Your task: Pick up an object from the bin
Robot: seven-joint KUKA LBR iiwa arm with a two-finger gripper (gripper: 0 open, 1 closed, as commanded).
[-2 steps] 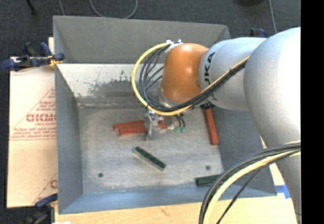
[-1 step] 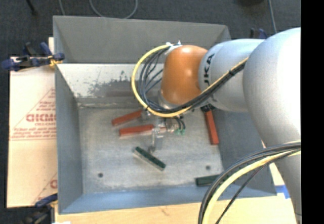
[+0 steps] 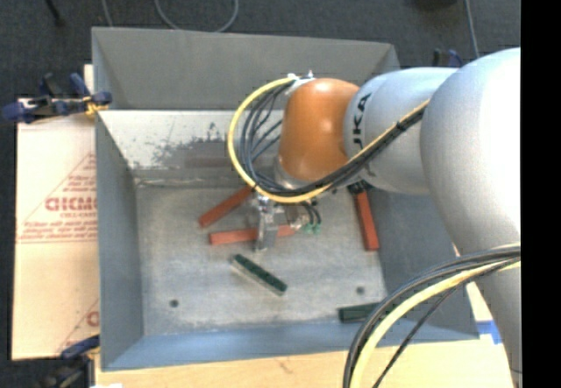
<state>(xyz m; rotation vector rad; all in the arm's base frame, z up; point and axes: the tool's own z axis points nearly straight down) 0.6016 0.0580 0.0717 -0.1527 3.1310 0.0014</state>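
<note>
My gripper [image 3: 266, 224] hangs low over the middle of the bin, under the arm's orange cover. It is just right of the middle of a flat red-brown bar [image 3: 233, 237] lying on the floor. A second red-brown bar [image 3: 224, 207] lies slanted just behind and to the left of it. A dark green bar [image 3: 259, 274] lies a little in front of the gripper, apart from it.
Another red-brown bar [image 3: 366, 220] lies near the bin's right wall, partly under the arm. A dark green bar [image 3: 360, 313] rests in the front right corner. The arm covers the back right of the bin.
</note>
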